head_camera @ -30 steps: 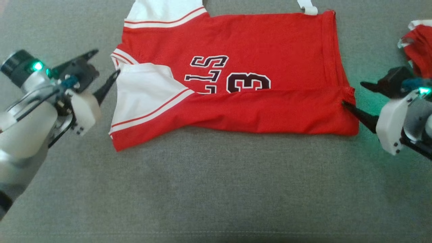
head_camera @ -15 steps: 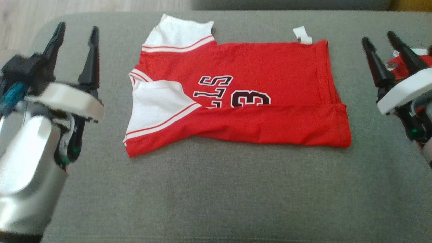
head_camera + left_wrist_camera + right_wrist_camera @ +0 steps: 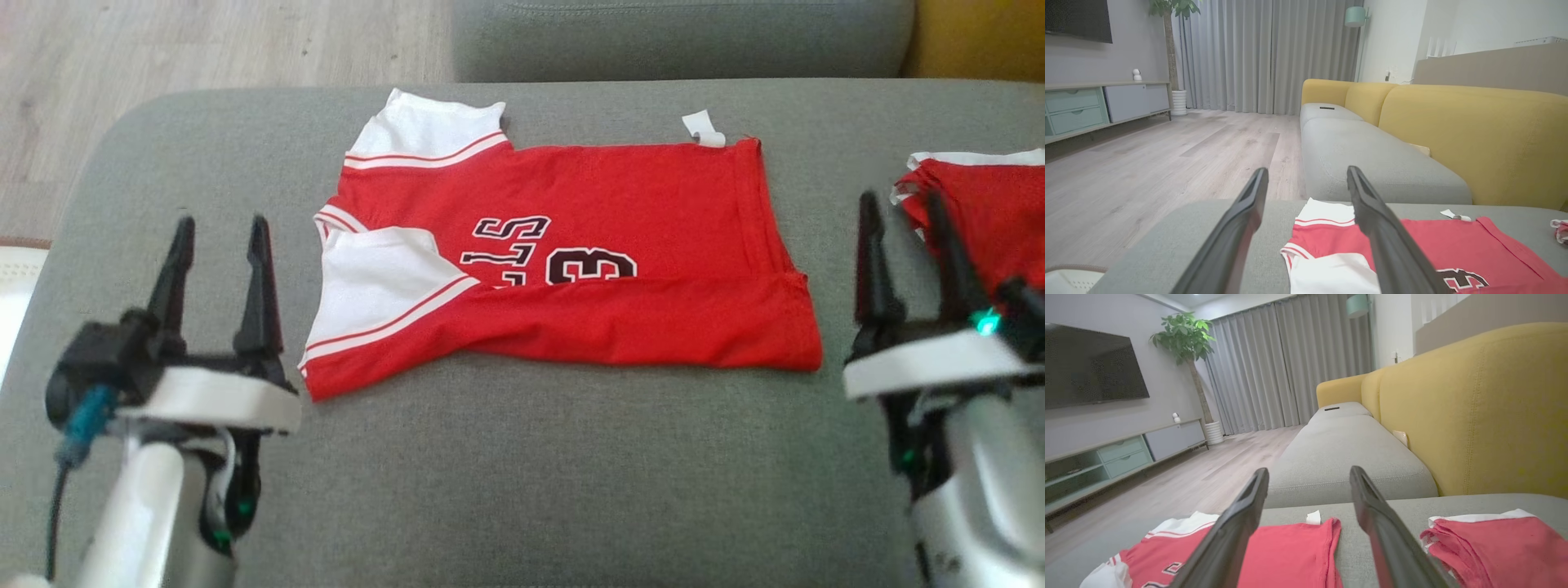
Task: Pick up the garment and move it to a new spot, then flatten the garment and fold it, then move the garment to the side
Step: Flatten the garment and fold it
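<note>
Grey upholstery of the seat cushion (image 3: 522, 474) lies nearest, and over it the left end effector (image 3: 222, 220) and right end effector (image 3: 902, 198) are held, each with its two fingers spread wide and nothing gripped. A second ago both were set against the short ends of the garment (image 3: 653, 245), the right one touching the hem corner. They have since been drawn back, clear of the garment on either side. The garment, a red and white jersey, is left flat, its near long edge folded over the lettering. One fold is judged finished and released; a further fold and the shift aside remain. Right of the garment a folded red pile (image 3: 980, 196) is seen, and beyond the garment, wood floor (image 3: 204, 41).
</note>
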`<state>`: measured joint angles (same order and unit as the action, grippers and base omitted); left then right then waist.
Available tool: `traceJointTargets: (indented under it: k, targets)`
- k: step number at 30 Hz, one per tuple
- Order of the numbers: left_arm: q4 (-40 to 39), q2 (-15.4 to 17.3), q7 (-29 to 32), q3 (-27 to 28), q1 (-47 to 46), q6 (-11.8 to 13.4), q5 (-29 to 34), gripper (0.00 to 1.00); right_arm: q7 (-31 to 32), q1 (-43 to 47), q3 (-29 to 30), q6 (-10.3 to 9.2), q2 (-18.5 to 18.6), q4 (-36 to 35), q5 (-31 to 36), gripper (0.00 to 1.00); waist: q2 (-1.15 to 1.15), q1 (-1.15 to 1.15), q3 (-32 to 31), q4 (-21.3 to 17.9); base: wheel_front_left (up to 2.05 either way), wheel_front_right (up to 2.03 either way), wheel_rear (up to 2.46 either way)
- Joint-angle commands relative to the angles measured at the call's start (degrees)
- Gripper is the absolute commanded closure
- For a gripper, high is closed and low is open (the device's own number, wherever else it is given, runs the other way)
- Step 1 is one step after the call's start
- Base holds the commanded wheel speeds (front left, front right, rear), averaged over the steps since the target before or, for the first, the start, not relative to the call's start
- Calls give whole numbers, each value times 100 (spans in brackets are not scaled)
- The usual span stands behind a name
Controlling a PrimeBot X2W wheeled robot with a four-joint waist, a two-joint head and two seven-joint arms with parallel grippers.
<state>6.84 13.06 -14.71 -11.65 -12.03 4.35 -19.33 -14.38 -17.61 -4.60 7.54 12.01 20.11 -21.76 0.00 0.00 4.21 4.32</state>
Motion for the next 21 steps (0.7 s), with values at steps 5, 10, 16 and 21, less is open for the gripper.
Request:
traceJointTargets:
  k: [5,10,16,21]
  targets:
    - [-237,-405,-29,575,232,-221,522,0,-62,576,351,-5,-641,-708,864,0,0,0,-66,-59,0,0,0]
    - [-13,-681,-29,745,526,-429,858,0,-62,927,307,-5,-835,-838,1088,0,0,0,-79,-109,0,0,0]
    - [751,-805,-29,901,539,-653,985,0,-62,946,318,-5,-868,-891,1102,0,0,0,-23,-198,0,0,0]
    - [2009,-802,-29,919,214,-627,1052,0,-62,855,286,-5,-842,-879,1133,0,0,0,77,-281,0,0,0]
